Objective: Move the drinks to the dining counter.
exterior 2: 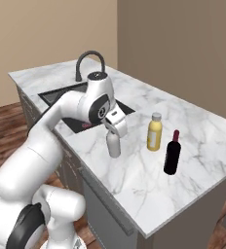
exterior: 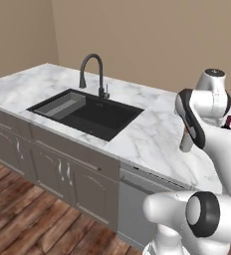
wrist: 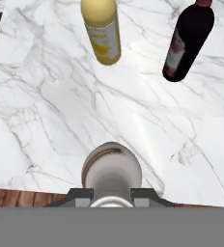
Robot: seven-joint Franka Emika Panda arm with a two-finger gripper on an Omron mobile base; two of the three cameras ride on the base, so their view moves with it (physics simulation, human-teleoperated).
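Observation:
The small beige-grey bottle [exterior 2: 114, 146] is held slightly tilted above the white marble dining counter [exterior 2: 134, 180], near its front edge. My gripper [exterior 2: 114, 130] comes down on it from above, its fingers pressed against the neck on both sides. In the hand view the bottle [wrist: 111, 169] fills the space between the fingertips of my gripper [wrist: 111, 195]. The yellow juice bottle [exterior 2: 154, 133] and the slim dark red-brown bottle [exterior 2: 172, 154] stand upright on the counter just to the right, apart from each other. In the hand view, the yellow bottle [wrist: 103, 34] and the dark one [wrist: 187, 41] lie beyond it.
A black inset sink [exterior: 87, 112] with a dark curved faucet [exterior: 92, 69] sits in the counter to the left of the bottles. Bare marble spreads behind and to the right of the bottles. Grey-brown cabinets [exterior: 53, 167] and a wooden floor lie below the counter's edge.

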